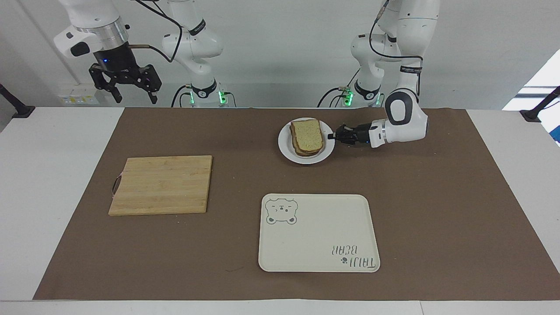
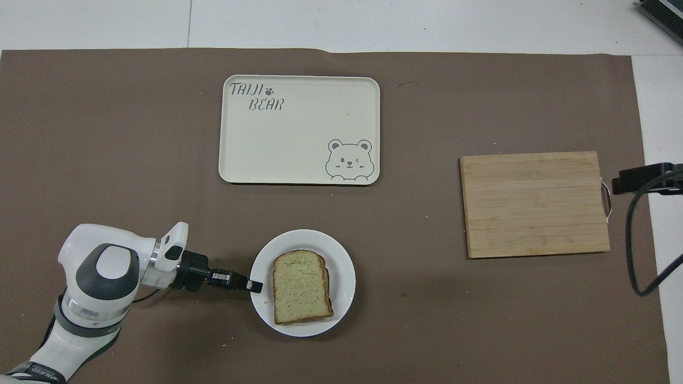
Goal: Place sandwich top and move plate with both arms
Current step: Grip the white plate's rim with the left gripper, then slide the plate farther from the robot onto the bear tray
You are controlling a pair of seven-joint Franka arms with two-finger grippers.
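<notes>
on the table: one round white plate point(image 2: 341, 256), two stacked brown-crusted bread slices point(image 2: 301, 288), one cream rectangular bear tray point(image 2: 299, 160), one wooden cutting board point(image 2: 533, 205).
</notes>
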